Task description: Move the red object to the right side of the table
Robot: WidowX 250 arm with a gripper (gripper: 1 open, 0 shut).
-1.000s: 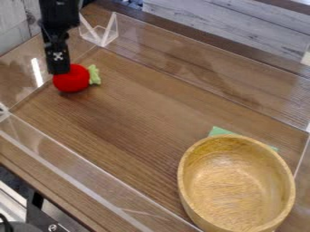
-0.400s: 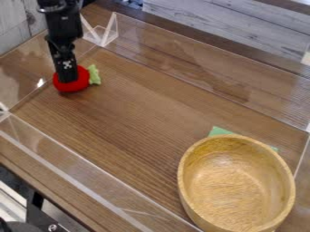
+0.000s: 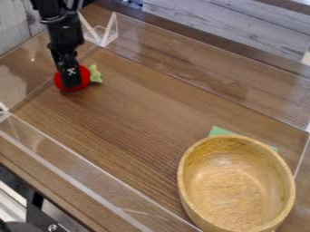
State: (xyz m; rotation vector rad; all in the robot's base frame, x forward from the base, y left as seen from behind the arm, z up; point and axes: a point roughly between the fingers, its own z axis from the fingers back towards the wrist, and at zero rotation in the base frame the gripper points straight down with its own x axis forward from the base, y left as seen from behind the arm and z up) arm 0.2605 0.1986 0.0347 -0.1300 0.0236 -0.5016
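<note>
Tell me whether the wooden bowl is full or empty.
Empty. The wooden bowl sits upright, and its bare inner grain shows down to the bottom with nothing inside.

Legible markings: one only. A white X-shaped mark on a dark face of the gripper, low on its body, just above the red object. No letters, numbers or brand names can be read on the gripper, the table, or the wooden bowl.
</note>
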